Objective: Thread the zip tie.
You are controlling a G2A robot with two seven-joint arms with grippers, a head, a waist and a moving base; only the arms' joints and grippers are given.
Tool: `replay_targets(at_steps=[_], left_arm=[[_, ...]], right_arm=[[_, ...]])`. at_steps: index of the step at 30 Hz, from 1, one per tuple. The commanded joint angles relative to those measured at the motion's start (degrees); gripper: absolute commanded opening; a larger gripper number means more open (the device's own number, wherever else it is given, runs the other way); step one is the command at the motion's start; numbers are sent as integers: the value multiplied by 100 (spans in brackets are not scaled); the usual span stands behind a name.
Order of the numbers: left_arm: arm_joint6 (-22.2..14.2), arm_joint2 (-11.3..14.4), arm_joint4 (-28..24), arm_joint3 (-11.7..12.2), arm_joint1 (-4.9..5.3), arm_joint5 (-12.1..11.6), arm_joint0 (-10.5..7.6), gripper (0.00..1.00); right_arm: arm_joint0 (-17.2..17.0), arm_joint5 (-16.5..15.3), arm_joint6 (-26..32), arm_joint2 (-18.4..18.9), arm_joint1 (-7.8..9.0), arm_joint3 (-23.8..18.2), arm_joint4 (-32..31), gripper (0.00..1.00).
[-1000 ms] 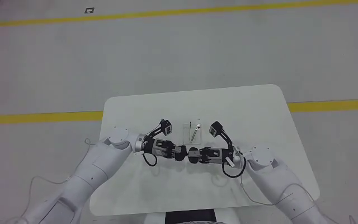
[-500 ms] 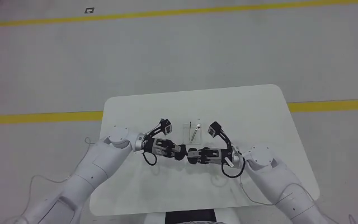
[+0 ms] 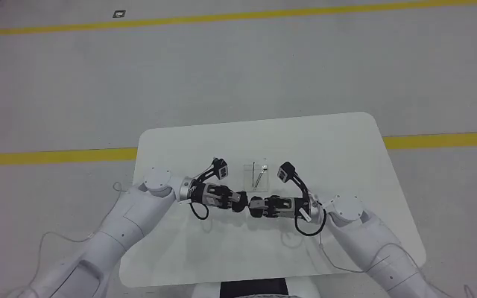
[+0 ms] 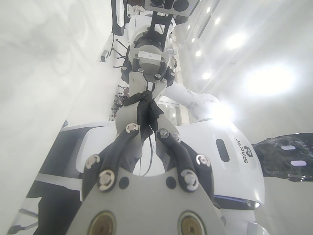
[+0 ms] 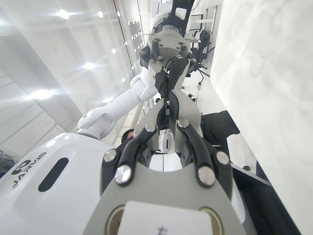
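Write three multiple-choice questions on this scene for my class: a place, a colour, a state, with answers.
1. Where do the left hand and right hand meet?
A) above the table, just robot-side of the clear tray
B) over the floor
C) inside the tray

2. What colour is the zip tie?
A) white
B) black
C) yellow

3. The right hand is:
A) open, empty
B) shut on the zip tie
C) shut on the tray

Answers: 1A, the top view shows them tip to tip there; 2B, it shows black in the right wrist view; 3B, it clamps the zip tie.
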Motion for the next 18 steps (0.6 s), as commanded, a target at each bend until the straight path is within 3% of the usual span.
replay_targets(at_steps=[1,18], left_arm=[[0,0,-9,4,2,-14,0,0],[246,-153,-52,-64,42,-195,159,0]], right_arm=[[-10,-21,-6,24,5,7,33,100],[-256,-253,-512,276,42,7,259,100]])
